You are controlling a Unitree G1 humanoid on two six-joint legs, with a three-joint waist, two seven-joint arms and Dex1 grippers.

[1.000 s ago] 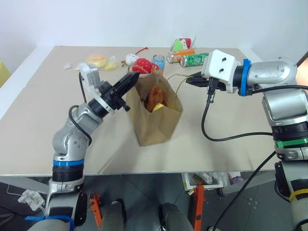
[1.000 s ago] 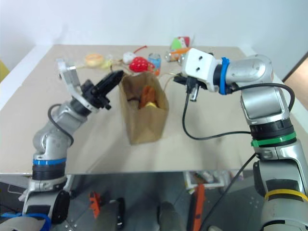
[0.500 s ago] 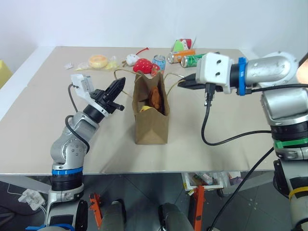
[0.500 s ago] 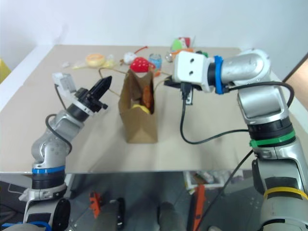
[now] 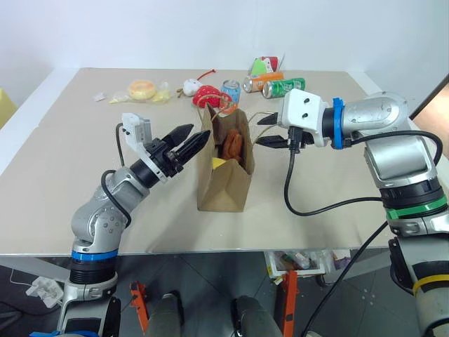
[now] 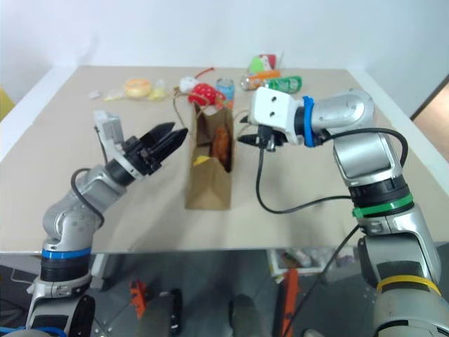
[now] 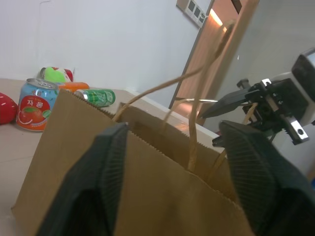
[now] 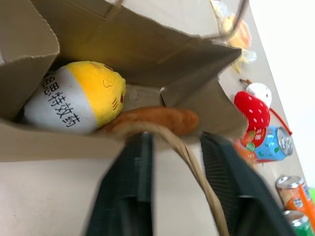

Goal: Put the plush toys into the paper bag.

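Left claw [image 5: 195, 142]: fingers spread apart, empty, at the bag's 9 o'clock side near its rim.
Right claw [image 5: 268, 130]: fingers parted around a cord handle, gripping nothing, at 3 o'clock.
Paper bag [image 5: 224, 179]: upright mid-worktop [image 5: 56, 161], mouth open.
Plush toys: brown plush [image 8: 162, 119] and white-yellow plush [image 8: 78, 98] inside; task looks done.

At twelve o'clock, a red strawberry plush [image 5: 208, 94] beside a juice can [image 5: 231, 90]. At one o'clock lie an orange can [image 5: 263, 81] and a green can [image 5: 283, 86]; at eleven, a yellow doughnut toy [image 5: 142, 89].
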